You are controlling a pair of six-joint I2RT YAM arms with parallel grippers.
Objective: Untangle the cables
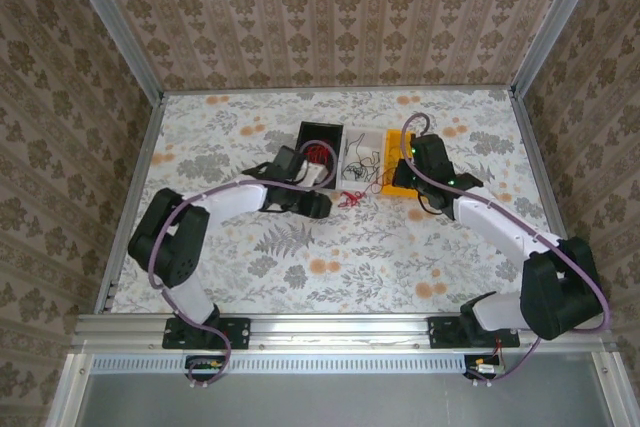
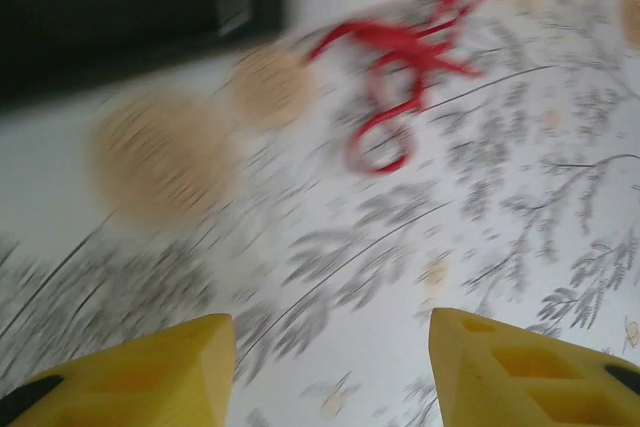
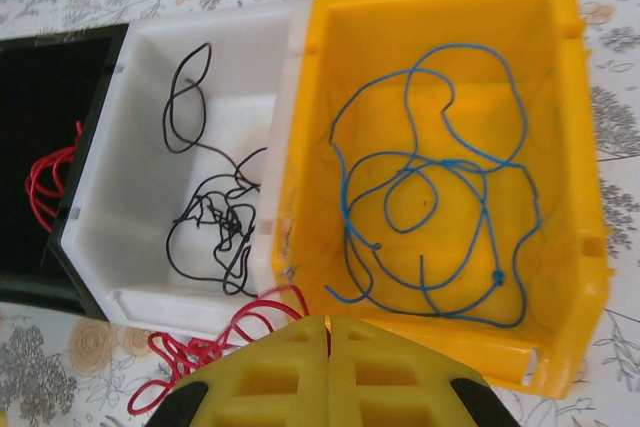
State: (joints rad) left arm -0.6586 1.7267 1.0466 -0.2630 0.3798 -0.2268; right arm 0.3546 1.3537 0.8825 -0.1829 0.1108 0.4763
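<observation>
A loose red cable (image 3: 190,357) lies on the table in front of the white bin (image 3: 110,147) and runs up between my right gripper's (image 3: 328,319) fingers, which are shut on it at the yellow bin's near wall. The same red cable (image 1: 352,198) shows from above and, blurred, ahead of my left gripper (image 2: 330,332). That gripper hangs open over the tablecloth with nothing between its fingers. A tangled black cable (image 3: 215,217) sits in the white bin. Blue cable (image 3: 440,197) lies looped in the yellow bin (image 3: 570,147). More red cable (image 3: 45,182) is in the black bin (image 3: 30,77).
The three bins stand side by side at the middle back of the flowered table (image 1: 300,257): black (image 1: 318,130), white (image 1: 358,137), yellow on the right. Metal frame rails (image 1: 130,197) and papered walls close in the table's sides.
</observation>
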